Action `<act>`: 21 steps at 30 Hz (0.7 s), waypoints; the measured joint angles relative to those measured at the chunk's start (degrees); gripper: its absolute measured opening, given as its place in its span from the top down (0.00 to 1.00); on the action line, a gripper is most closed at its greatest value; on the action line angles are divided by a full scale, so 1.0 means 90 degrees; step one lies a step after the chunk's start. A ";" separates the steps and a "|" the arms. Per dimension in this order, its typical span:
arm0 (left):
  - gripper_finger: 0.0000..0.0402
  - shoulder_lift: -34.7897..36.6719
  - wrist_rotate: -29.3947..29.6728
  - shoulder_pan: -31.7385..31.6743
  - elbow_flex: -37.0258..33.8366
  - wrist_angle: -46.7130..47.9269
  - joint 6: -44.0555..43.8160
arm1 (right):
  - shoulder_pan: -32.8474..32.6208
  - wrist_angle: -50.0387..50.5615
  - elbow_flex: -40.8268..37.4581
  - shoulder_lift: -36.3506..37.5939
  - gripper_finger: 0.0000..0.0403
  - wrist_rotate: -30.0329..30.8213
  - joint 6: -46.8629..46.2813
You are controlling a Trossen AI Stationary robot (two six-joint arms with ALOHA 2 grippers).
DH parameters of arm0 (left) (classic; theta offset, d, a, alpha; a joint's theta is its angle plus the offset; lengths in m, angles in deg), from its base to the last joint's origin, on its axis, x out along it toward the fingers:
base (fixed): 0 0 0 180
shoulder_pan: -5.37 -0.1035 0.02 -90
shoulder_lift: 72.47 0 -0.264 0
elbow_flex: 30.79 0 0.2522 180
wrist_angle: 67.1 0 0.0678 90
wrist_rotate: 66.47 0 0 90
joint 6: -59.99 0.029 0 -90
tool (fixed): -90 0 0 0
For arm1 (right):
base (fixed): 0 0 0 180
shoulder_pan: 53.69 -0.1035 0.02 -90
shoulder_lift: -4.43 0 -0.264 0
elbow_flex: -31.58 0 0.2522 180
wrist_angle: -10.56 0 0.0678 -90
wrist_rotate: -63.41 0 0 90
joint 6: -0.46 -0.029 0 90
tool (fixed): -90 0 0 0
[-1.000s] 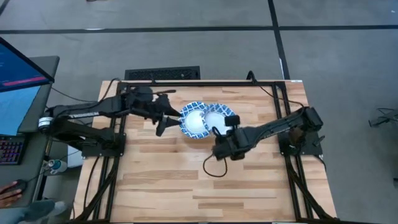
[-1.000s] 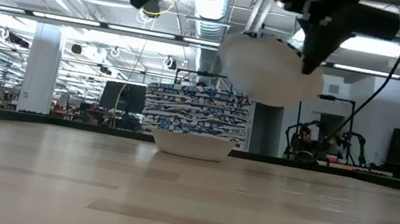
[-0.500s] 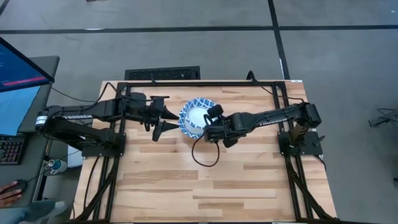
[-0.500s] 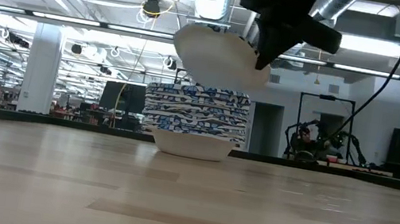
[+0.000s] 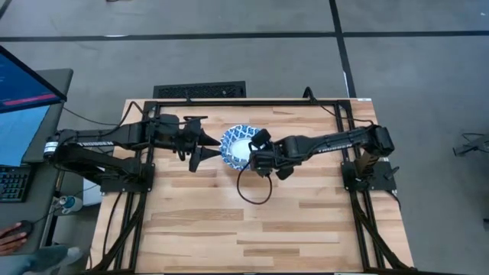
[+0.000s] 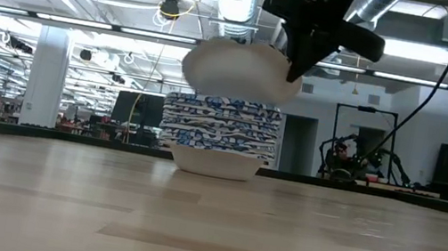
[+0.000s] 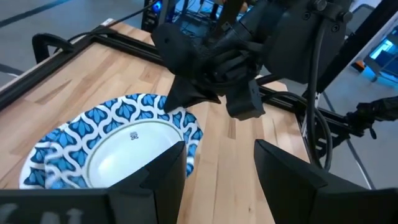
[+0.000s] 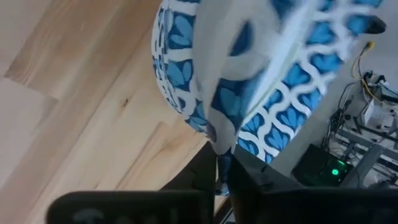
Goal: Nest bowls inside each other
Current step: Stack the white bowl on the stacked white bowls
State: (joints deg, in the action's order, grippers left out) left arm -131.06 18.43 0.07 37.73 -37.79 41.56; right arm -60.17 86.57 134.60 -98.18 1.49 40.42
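right gripper (image 6: pixel 291 69) has carried its pinched bowl (image 6: pixel 237 69) over the stack (image 6: pixel 220 125), not yet nested; left gripper (image 5: pixel 200 145) waits wide beside.

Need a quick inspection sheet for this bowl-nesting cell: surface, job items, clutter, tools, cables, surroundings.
Surface: wooden table, dark frame round it.
Job's things: stack of bowls at table centre; one bowl held just above the stack.
Clutter: nothing seen.
Grippers: right tool pinching the raised bowl's rim; left tool open, hovering beside the stack.
Cables: black loop hanging from the right gripper above the table.
Surroundings: monitor and keyboard on the left; grey floor.
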 joint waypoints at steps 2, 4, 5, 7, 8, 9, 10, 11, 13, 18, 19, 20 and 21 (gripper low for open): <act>0.55 0.0000 0.0002 0.0000 0.0000 -0.0002 -0.0070 | 0.0027 0.0004 0.0000 0.0000 0.85 0.0000 0.0000; 0.55 0.0000 0.0010 0.0000 0.0000 -0.0002 -0.0157 | 0.0045 0.0010 0.0000 0.0000 0.83 0.0000 -0.0025; 0.55 0.0000 0.0034 0.0000 0.0000 -0.0002 -0.0195 | 0.0066 0.0008 0.0000 0.0000 0.82 0.0000 -0.0072; 0.55 0.0000 0.0049 0.0000 0.0000 -0.0005 -0.0205 | 0.0070 0.0008 0.0000 0.0000 0.81 0.0006 -0.0101; 0.55 0.0000 0.0049 0.0000 0.0000 -0.0002 -0.0205 | 0.0070 0.0001 0.0000 0.0000 0.80 0.0021 -0.0104; 0.55 0.0000 0.0049 -0.0001 0.0000 -0.0003 -0.0207 | 0.0083 -0.0023 0.0000 0.0000 0.80 0.0032 -0.0149; 0.55 0.0000 0.0049 -0.0002 0.0000 -0.0005 -0.0210 | 0.0102 -0.0084 0.0000 0.0000 0.79 0.0032 -0.0253; 0.55 0.0000 0.0049 -0.0002 0.0000 -0.0003 -0.0210 | 0.0121 -0.0153 0.0000 0.0000 0.78 0.0032 -0.0395; 0.55 0.0000 0.0050 -0.0002 0.0000 -0.0002 -0.0213 | 0.0210 -0.0263 0.0000 0.0000 0.77 0.0029 -0.0640; 0.55 0.0000 0.0075 -0.0005 0.0000 -0.0002 -0.0217 | 0.0447 -0.0755 -0.0002 -0.0174 0.72 0.0016 -0.1157; 0.55 0.0000 0.0075 -0.0005 0.0000 0.0000 -0.0217 | 0.0481 -0.0730 -0.0008 -0.0227 0.72 -0.0069 -0.1163; 0.55 0.0000 0.0075 -0.0005 0.0000 0.0000 -0.0217 | 0.0502 -0.0726 -0.0008 -0.0283 0.71 -0.0183 -0.1164; 0.55 0.0000 0.0075 -0.0005 0.0000 0.0007 -0.0217 | 0.0523 -0.0707 -0.0004 -0.0350 0.70 -0.0300 -0.1186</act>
State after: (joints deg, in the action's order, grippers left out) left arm -131.06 19.11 0.03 37.73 -37.72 39.61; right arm -55.46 80.21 134.56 -101.32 -1.21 29.75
